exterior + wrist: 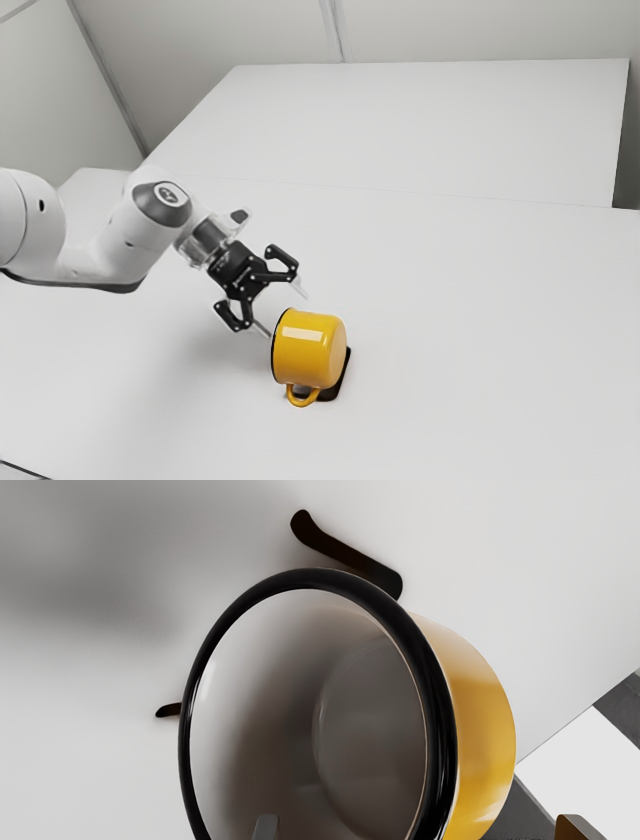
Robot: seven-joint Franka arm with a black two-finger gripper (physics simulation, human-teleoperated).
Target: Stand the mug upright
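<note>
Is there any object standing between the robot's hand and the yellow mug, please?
Nothing visible stands between the open hand and the mug, whose mouth faces the hand. The dark object is partly hidden by the mug, not between them.

Exterior view: matte white tabletop (480,320) across the foreground, bounded behind by a thin seam (400,191). Beyond the seam, a second flat white surface (430,120), with squared far corner toward the exterior view's right. Behind, a plain pale grey back wall (220,40), divided by a narrow upright strip (335,30); at the exterior view's left, a paler side wall (40,90), set off by a dark slanting corner line (105,78). Wrist view: straight table edge, then dark grey floor (622,695) and a smooth white panel (585,760). Lighting diffuse; broad, soft-edged shadow (100,570) over the tabletop.
</note>
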